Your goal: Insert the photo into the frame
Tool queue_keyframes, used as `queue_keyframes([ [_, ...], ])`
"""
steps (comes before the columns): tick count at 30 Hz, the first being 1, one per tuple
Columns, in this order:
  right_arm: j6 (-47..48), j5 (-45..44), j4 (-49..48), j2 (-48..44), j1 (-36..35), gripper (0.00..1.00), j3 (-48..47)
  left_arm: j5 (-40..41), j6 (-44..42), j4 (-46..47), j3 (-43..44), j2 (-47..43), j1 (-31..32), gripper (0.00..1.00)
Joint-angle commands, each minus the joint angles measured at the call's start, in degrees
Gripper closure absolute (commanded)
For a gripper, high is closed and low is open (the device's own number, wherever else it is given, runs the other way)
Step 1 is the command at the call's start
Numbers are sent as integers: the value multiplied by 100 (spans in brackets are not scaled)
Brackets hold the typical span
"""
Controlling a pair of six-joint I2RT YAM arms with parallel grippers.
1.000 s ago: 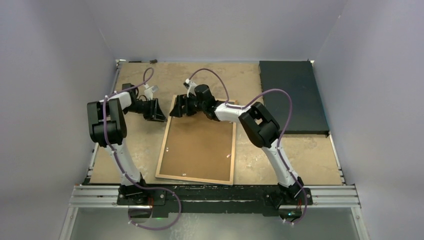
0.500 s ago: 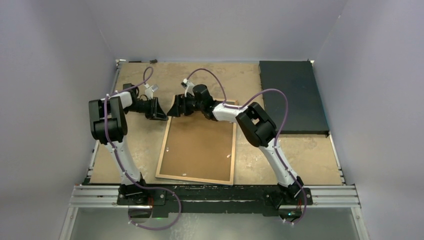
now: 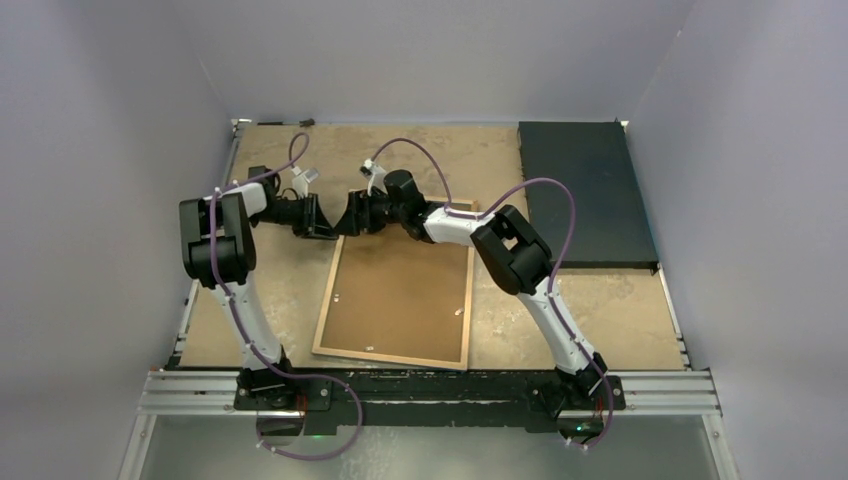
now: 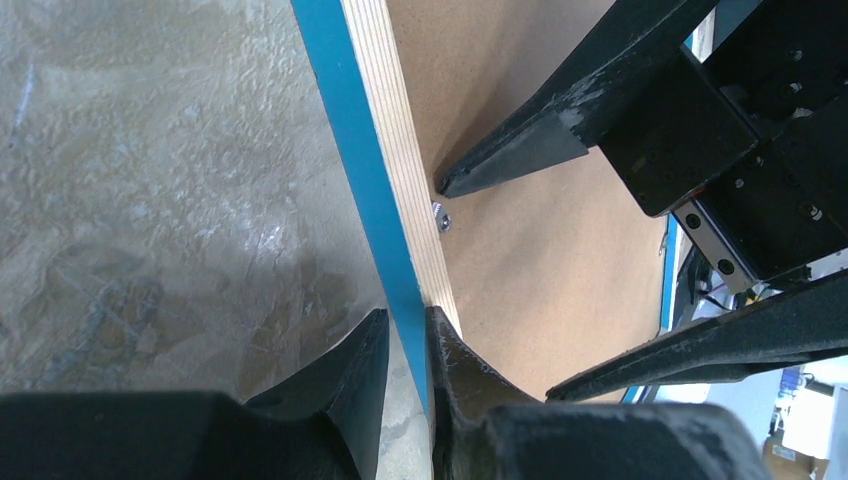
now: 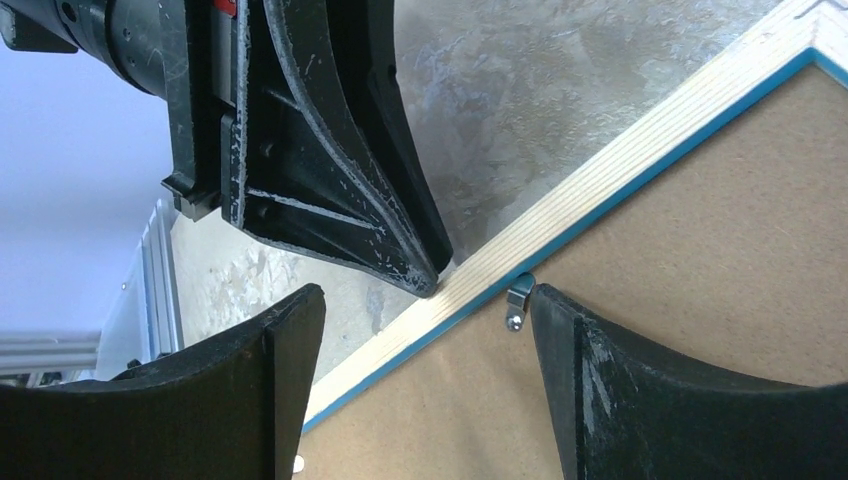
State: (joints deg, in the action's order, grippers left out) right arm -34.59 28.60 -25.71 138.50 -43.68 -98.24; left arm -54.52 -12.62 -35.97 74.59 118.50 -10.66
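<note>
Mottled tan table (image 3: 600, 310) is seen beneath the frame (image 4: 392, 130), laid face down between the arms, brown backing board (image 3: 395, 290) up. Its rim is clamped near the far-left corner by the left gripper (image 4: 405, 318) — the right gripper (image 5: 428, 292) is held wide apart astride that rim, beside a metal clip (image 5: 517, 300).

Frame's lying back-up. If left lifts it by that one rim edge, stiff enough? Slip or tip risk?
Probably stiff: the frame has a layered wooden rim, so it should not sag. Likely to swing down: the left gripper pinches only one edge, far from its middle. The backing board may shift: small metal tabs alone seem to hold it.
</note>
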Motion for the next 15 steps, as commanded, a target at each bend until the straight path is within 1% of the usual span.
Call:
queue_keyframes([
  [1,1,214,-78,52,-46,23,-68,-313,-159,61,139,82,134,82],
  [5,37,242,-44,95,-44,23,-114,-377,-133,133,147,57,153,83],
  [15,-10,474,-46,139,-129,27,-127,-198,-153,230,36,126,203,86],
])
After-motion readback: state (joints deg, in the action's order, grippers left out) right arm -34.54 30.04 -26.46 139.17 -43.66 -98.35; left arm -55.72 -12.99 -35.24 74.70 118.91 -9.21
